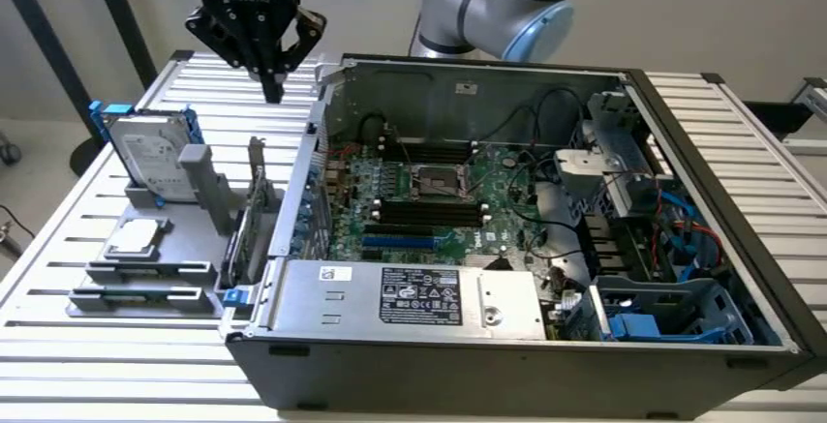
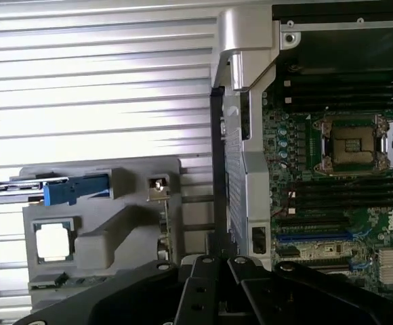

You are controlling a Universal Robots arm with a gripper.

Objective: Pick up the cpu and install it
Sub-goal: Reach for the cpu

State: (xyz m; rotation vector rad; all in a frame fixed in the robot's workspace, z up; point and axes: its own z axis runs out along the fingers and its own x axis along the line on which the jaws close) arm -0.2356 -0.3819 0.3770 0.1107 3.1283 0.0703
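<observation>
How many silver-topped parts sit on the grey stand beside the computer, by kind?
hard drive: 1
cpu: 1
Total: 2

A white slatted tabletop (image 1: 116, 355) carries an open computer case (image 1: 517, 370) and, just beside it, a grey parts holder (image 1: 188, 246)
</observation>
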